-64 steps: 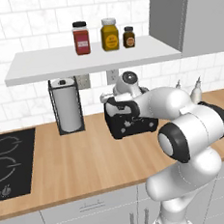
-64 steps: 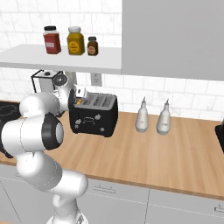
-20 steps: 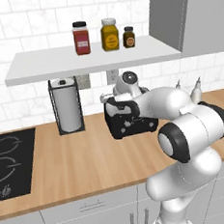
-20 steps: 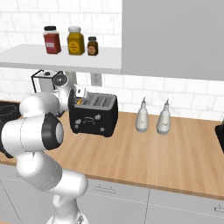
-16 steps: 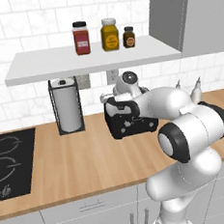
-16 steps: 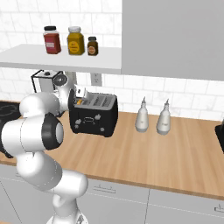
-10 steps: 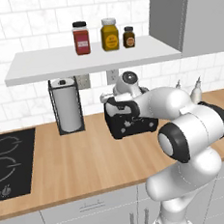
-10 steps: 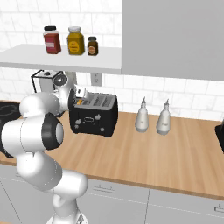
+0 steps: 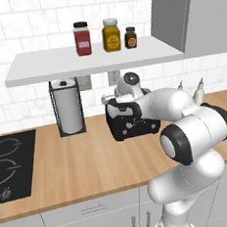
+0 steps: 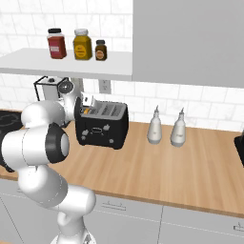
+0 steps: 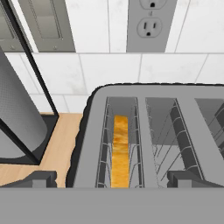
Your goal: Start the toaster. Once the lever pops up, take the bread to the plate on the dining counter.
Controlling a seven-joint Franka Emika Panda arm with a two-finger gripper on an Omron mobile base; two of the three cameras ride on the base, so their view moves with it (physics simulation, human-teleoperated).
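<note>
The black toaster (image 9: pixel 132 126) (image 10: pixel 102 125) stands on the wood worktop against the tiled wall. Seen from the hand, its top (image 11: pixel 148 98) has several slots, and the bread (image 11: pixel 120 151), a tan slice with an orange crust, sits on edge deep in the leftmost one. My gripper (image 9: pixel 125 97) (image 10: pixel 86 106) (image 11: pixel 116 181) hovers just above the toaster's top, open wide, with one dark fingertip (image 11: pixel 39 178) left of the toaster and the other (image 11: pixel 192 178) over the second slot from the left, nothing between them. The plate and the dining counter are out of view.
A paper towel roll in a black wire holder (image 9: pixel 68 112) (image 11: pixel 17 127) stands close left of the toaster. Two white bottles (image 10: pixel 155 126) (image 10: pixel 178 128) stand to its right. A shelf (image 9: pixel 91 61) with three jars hangs overhead. A wall outlet (image 11: pixel 151 26) is behind, a black hob (image 9: pixel 7 165) at far left.
</note>
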